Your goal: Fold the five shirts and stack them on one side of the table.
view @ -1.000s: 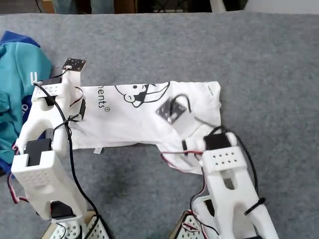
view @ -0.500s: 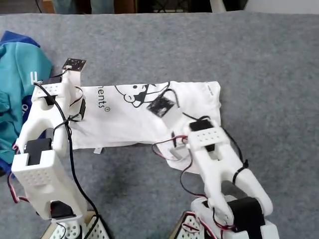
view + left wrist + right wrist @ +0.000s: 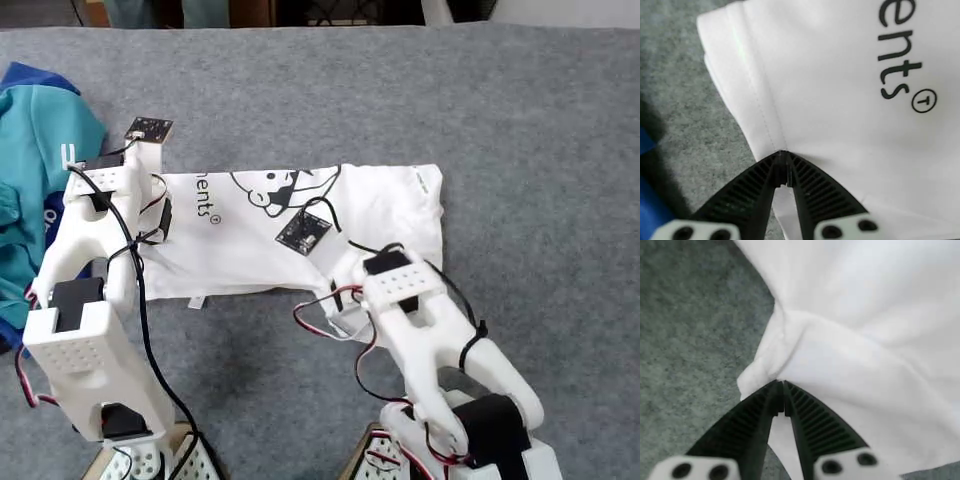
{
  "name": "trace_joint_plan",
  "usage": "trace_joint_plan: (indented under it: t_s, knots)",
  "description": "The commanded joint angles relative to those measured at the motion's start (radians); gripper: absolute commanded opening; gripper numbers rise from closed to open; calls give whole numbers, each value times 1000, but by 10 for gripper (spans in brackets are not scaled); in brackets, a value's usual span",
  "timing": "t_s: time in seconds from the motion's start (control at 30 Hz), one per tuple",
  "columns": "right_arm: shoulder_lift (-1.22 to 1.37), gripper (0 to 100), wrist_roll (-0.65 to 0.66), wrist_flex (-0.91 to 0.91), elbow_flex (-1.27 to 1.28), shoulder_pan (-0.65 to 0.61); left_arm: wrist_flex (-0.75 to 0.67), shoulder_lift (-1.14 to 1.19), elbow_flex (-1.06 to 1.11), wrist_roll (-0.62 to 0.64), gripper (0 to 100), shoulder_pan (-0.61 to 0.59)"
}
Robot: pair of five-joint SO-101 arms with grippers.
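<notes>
Across the middle of the table (image 3: 520, 120) lay the white shirt (image 3: 240, 240), its long axis running side to side between the arms. The left gripper (image 3: 782, 159) was pinched tight on its hemmed left end, the right gripper (image 3: 780, 387) clamped on a bunched fold at the near edge. The cloth looked half-folded, printed, and creased toward the right grip.

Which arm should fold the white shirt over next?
Probably the right arm: its jaws are shut on a bunched-up corner of the white shirt. The left arm's jaws pinch a flat hem.
</notes>
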Motion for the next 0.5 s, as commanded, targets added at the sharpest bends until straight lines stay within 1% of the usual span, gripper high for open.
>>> trace_joint_plan:
  t_s: [0.0, 0.1, 0.2, 0.33, 0.47]
  knots:
    - [-90, 14, 28, 129, -150, 72, 8, -9, -24, 9, 29, -28]
    - [-170, 14, 72, 192, -289, 169, 61, -80, -22, 5, 28, -19]
    - [-160, 15, 101, 183, -412, 261, 68, -203, -15, 31, 28, -18]
    - [-16, 15, 100, 95, -544, 330, 43, -339, -45, 92, 29, -13]
    - [229, 15, 78, 66, -717, 353, -37, -330, -84, 143, 29, 33]
